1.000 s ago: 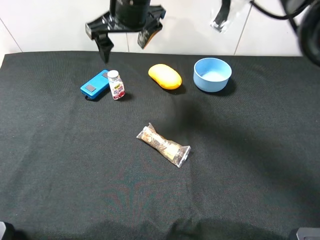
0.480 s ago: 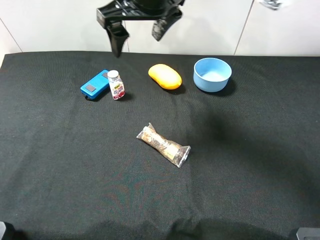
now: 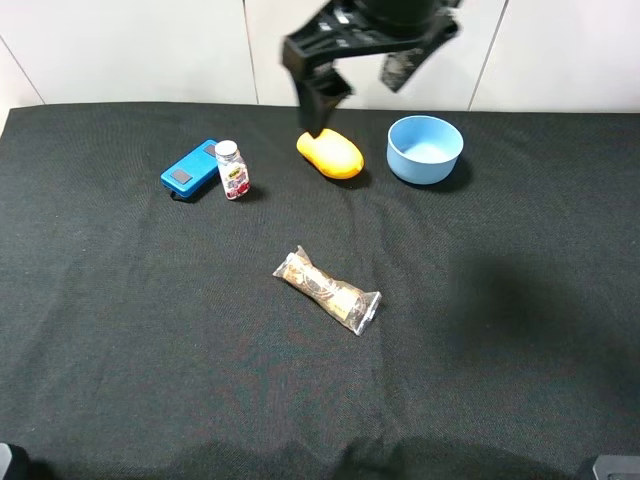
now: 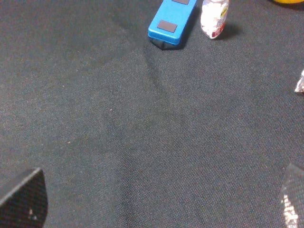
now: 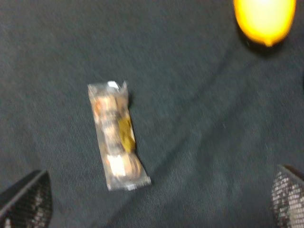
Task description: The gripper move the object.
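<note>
We see the gripper [image 3: 362, 78] hanging high above the surface [image 3: 150, 330], its jaws spread wide and holding nothing — over the yellow object [image 3: 331, 153]. The bottle [image 3: 232, 169] stands well apart, just beside the blue device [image 3: 189, 169].
</note>
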You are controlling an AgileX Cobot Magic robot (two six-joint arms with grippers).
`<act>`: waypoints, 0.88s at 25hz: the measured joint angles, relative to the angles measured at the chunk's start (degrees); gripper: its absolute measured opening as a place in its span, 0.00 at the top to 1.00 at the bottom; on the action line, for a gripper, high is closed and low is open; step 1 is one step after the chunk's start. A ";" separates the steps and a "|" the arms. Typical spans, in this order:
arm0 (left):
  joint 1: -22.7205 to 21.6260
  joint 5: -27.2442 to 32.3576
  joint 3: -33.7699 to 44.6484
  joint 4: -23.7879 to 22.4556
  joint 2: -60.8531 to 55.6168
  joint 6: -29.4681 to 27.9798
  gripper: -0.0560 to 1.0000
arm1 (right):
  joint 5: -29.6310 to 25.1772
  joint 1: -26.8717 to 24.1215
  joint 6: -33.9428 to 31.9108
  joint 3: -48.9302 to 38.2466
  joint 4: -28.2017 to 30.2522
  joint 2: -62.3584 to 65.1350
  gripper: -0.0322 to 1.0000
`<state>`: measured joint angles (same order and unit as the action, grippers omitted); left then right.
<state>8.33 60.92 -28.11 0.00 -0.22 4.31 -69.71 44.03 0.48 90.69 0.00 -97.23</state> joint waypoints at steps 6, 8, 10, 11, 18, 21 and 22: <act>0.00 0.00 0.00 0.00 0.00 0.00 0.03 | 0.00 -2.64 0.00 -8.88 0.93 8.93 0.30; 0.00 0.00 0.00 0.00 0.00 0.00 0.03 | 0.00 -3.71 0.00 -11.59 1.48 11.88 0.30; 0.00 0.00 0.00 0.00 0.00 0.00 0.03 | 0.00 -4.85 0.00 -15.34 2.72 15.23 0.30; 0.00 0.00 0.00 0.00 0.00 0.00 0.03 | 0.00 -5.40 0.00 -16.82 3.40 16.70 0.30; 0.00 0.00 0.00 0.00 0.00 0.00 0.03 | 0.01 -6.30 0.00 -27.58 7.38 29.31 0.30; 0.00 0.00 0.00 0.00 0.00 0.00 0.03 | -0.01 -6.30 -1.38 -31.05 7.38 34.21 0.30; 0.00 0.00 0.00 0.00 0.00 0.00 0.03 | -0.01 -6.30 -2.02 -31.85 7.38 35.58 0.30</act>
<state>8.33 60.92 -28.11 0.00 -0.22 4.31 -69.72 37.73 -1.54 58.84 7.38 -61.65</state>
